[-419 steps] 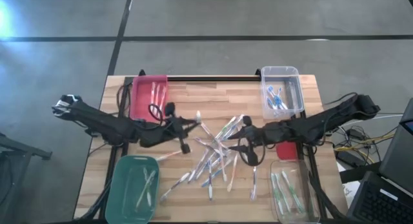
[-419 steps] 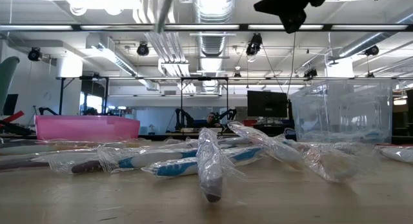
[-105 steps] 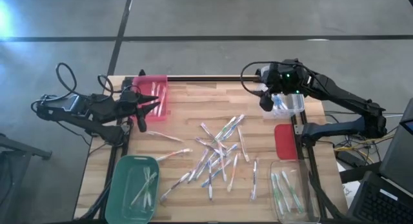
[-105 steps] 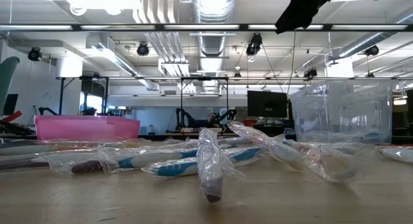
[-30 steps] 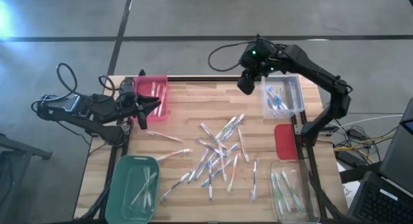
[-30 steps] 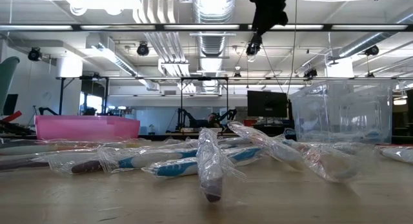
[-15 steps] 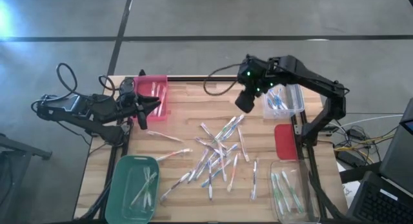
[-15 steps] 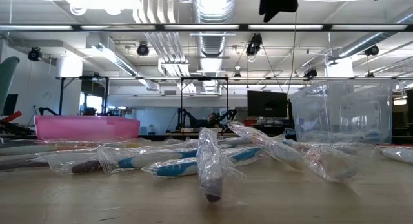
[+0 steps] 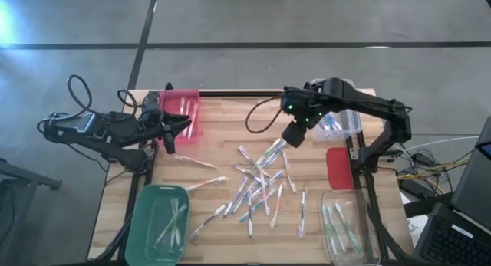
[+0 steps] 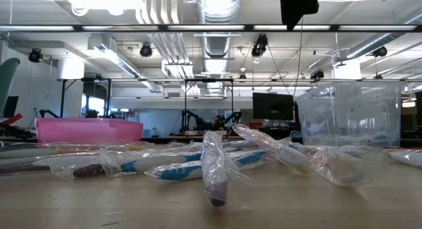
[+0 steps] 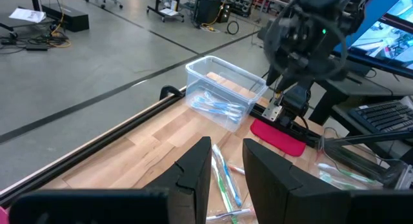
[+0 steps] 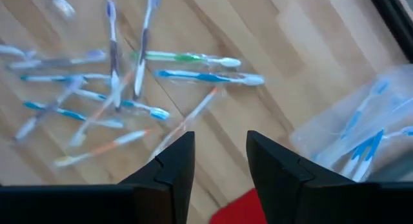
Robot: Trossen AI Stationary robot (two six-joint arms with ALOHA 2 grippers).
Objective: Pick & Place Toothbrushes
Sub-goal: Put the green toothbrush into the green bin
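Plastic-wrapped toothbrushes (image 9: 257, 185) are seen scattered across the middle of the wooden counter (image 9: 222, 116). They are judged light, stiff and slippery in their wrappers, best pinched mid-handle. The right gripper (image 9: 292, 136) is held above the pile's far edge, fingers (image 12: 169, 161) parted and empty. The left gripper (image 9: 178, 126) waits beside the pink bin (image 9: 179, 114), fingers (image 11: 197, 166) slightly apart, grasping nothing.

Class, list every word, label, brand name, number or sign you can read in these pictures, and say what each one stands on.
None can be read.
Toothbrushes, wrapped: any print too small to read.
Pink bin, green bin, clear bin: no label visible.
Monitor in the room behind: dark.
Screen beyond the table: content blurred.
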